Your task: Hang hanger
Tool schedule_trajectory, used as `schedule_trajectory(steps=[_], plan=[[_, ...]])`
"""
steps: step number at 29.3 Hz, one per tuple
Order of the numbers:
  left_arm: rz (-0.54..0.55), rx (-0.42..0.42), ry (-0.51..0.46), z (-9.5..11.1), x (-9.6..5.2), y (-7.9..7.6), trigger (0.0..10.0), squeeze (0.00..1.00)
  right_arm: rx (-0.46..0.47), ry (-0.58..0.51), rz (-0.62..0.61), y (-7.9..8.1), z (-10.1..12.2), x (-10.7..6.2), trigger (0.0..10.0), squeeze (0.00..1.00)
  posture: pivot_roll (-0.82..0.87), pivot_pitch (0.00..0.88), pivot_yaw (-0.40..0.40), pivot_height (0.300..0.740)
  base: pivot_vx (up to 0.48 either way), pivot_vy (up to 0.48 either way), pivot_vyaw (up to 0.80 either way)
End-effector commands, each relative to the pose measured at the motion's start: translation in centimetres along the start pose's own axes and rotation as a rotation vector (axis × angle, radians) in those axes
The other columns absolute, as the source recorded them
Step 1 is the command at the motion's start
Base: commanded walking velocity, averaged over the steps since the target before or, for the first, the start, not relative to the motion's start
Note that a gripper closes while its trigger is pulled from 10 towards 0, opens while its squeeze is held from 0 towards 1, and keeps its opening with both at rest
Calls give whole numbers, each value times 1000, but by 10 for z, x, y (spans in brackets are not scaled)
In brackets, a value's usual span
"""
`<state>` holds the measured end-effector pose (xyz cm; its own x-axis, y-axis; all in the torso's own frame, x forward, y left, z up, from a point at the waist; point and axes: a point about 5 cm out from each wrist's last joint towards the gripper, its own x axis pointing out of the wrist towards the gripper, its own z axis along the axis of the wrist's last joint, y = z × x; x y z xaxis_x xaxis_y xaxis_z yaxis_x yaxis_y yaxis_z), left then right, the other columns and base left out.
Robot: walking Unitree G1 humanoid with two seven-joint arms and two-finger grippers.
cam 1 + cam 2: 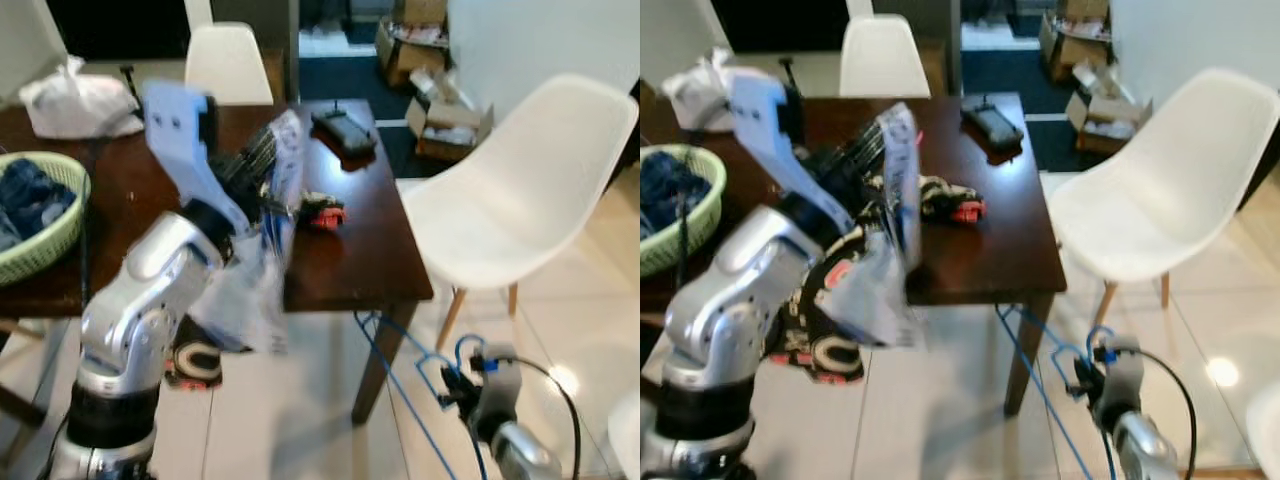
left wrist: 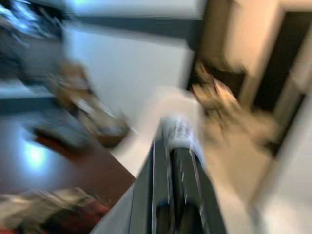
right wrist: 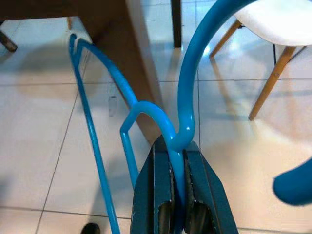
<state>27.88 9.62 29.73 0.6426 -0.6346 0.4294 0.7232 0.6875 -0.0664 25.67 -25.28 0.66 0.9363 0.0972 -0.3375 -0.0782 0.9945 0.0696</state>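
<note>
- Right claw [image 3: 178, 207] clenched on the neck of the blue hanger [image 3: 146, 109]; fingers pinch the wire just below the hook curve.
- Hanger frame runs out ahead of the right claw, low over the tiled floor [image 1: 300, 420]; its far corner is close to the leg [image 1: 378, 365] of the dark wood counter [image 1: 345, 245]. Cannot tell whether it touches.
- Left claw [image 2: 178, 161] raised above the counter, finger state cannot be told: wrist view heavily blurred. A pale plastic wrap [image 1: 255, 250] hangs about the left arm and claw; what holds it is unclear.
- Open room: bare tile to either side of the right claw. A white chair [image 1: 510, 190] stands beyond it, seat close to the counter's edge, wooden legs [image 3: 265, 85] on the tile.
- Counter edge nearest the left claw carries a small black-and-red item [image 1: 322, 212]; a dark flat device [image 1: 343, 130] lies further out. Green basket [image 1: 45, 215] with dark cloth sits at the counter's far side from the chair; white bag [image 1: 75, 100] beyond it.
- Eye views give the counter top and the second white chair [image 1: 228, 62] behind it; the right wrist view gives the grip on the hanger and the counter's underside edge.
- A patterned item [image 1: 195, 365] hangs down over the counter's edge.
</note>
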Motion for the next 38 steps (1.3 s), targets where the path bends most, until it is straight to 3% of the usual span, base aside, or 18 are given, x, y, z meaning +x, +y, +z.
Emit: schedule_trajectory(steps=[1, 6, 14, 16, 20, 22, 26, 31, 38], plan=[[-78, -18, -6, 3, 0, -11, 10000, 0, 14, -14, -62, -12, 1, -5, 10000, 0, 50, 126, 14, 740, 0, 0, 0], [-171, -43, 26, 0, -3, -21, 10000, 0, 14, -14, -63, -12, 1, -5, 10000, 0, 50, 126, 13, 740, 0, 0, 0], [-143, -42, 87, -16, -5, -22, 10000, 0, 13, -16, -63, -12, 0, -6, 10000, 0, 45, 133, 15, 740, 0, 0, 0], [-40, -41, 170, -30, -14, -8, 10000, 0, 13, -17, -62, -13, 0, -6, 10000, 0, 45, 139, 15, 740, 0, 0, 0], [-15, -40, 223, -38, -23, -1, 10000, 0, 13, -16, -61, -13, 0, -6, 10000, 0, 48, 141, 14, 740, 0, 0, 0], [-74, -34, 325, -54, -41, -3, 10000, 0, 12, -14, -58, -13, 0, -6, 10000, 0, 54, 144, 9, 740, 0, 0, 0], [-145, -45, 424, -69, -58, -10, 10000, 0, 12, -13, -58, -13, 0, -6, 10000, 0, 54, 144, 9, 740, 0, 0, 0], [-139, -62, 469, -80, -67, -12, 10000, 0, 12, -13, -62, -14, 1, -5, 10000, 0, 50, 146, 10, 740, 0, 0, 0], [-115, -75, 460, -83, -67, -14, 10000, 0, 11, -13, -63, -14, 2, -5, 10000, 0, 54, 145, 5, 740, -236, 0, 0]])
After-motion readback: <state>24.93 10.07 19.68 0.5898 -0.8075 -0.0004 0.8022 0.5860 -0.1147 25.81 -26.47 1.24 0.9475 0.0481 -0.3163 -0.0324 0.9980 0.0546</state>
